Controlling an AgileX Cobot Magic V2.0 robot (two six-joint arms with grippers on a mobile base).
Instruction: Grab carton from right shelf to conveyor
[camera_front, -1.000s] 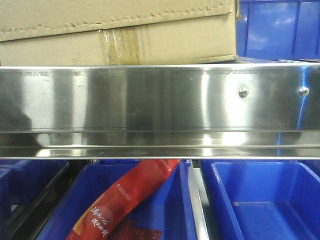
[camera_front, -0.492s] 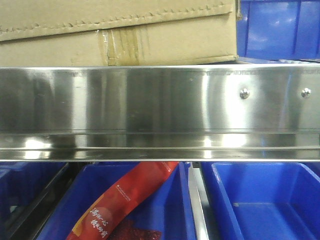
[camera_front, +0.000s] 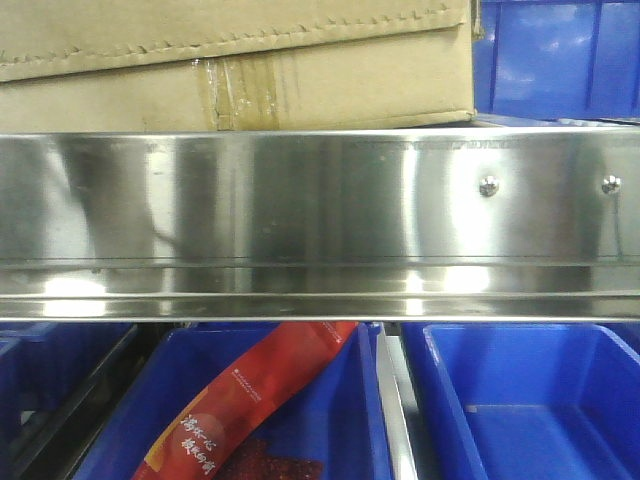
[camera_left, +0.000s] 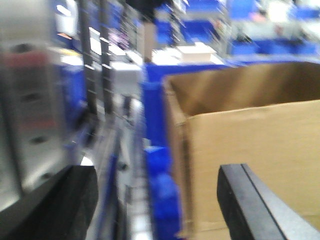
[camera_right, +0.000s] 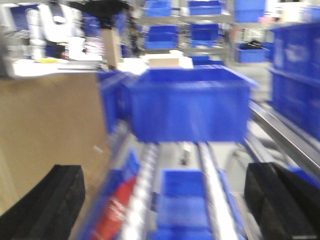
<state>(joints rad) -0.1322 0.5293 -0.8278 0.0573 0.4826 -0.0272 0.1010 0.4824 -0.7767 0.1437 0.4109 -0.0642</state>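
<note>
Shows a brown carton (camera_front: 240, 60) on the upper tier of the right shelf (camera_front: 320, 305), sitting just behind the wide steel front rail (camera_front: 300, 195) with its taped seam facing out. Just beside it on the right, a blue bin (camera_front: 545, 60). Below the rail, more blue bins (camera_front: 530, 400), with a red packet (camera_front: 250, 400) lying in the middle one.

From the left wrist, blurred: left gripper (camera_left: 157, 205) spread wide and empty, with the carton's near vertical edge inside the gap. Probably lining up on the carton's left side.

From the right wrist, also blurred: right gripper (camera_right: 165, 205) likewise spread and empty, carton at the far left of view, another bin (camera_right: 190, 105) straight ahead. Seems set just off the carton's right side — likely for a two-armed squeeze on so large a load.

No conveyor in sight — carton not yet lifted.
</note>
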